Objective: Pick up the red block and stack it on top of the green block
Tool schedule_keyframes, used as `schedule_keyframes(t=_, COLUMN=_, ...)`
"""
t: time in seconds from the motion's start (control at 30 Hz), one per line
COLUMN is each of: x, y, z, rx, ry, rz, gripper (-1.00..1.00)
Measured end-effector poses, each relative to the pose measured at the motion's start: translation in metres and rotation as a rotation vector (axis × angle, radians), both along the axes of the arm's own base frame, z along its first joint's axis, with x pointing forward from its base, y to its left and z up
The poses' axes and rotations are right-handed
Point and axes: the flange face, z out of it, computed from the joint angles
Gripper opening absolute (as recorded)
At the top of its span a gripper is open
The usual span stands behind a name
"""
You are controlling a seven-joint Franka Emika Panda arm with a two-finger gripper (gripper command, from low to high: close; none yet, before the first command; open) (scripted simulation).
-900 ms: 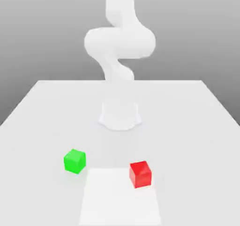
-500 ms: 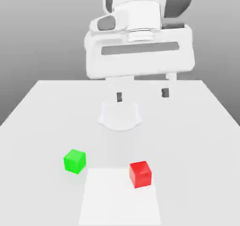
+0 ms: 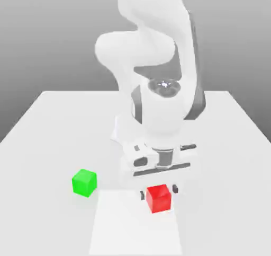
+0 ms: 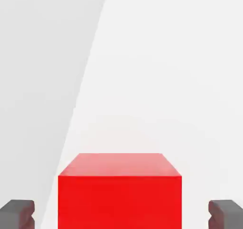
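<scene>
The red block rests on the white table toward the exterior view's right, near the front. My gripper has come down over it and stands open, one dark fingertip on each side of the cube. In the hand view the red block sits between the two fingertips, and a strip of table shows on both sides, so my gripper is not touching it. The green block lies on the table to the exterior view's left of the red one, apart from it.
The arm's round white base stands on the table behind the blocks. A paler rectangular patch marks the table's front, and the red block sits on its far right corner. Open table surrounds the green block.
The hand has dropped from high above the table down to the red block, and its fingers now flank the cube. Neither block has moved.
</scene>
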Motion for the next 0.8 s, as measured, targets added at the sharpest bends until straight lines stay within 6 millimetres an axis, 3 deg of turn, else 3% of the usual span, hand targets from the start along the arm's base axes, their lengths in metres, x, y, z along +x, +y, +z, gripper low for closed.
schedule_keyframes(t=0.17, x=0.0, y=0.0, z=-0.002, rx=0.0, ry=0.0, rz=0.0, gripper=-1.0)
schedule_keyframes(t=0.4, x=0.0, y=0.0, z=0.054, rx=-0.001, ry=0.0, rz=0.0, gripper=-1.0)
schedule_keyframes(t=0.6, x=-0.016, y=-0.1, z=0.084, rx=-0.009, ry=-0.003, rz=-0.307, gripper=-1.0)
schedule_keyframes(t=0.8, x=-0.066, y=-0.191, z=0.097, rx=-0.001, ry=0.0, rz=-0.652, gripper=-1.0)
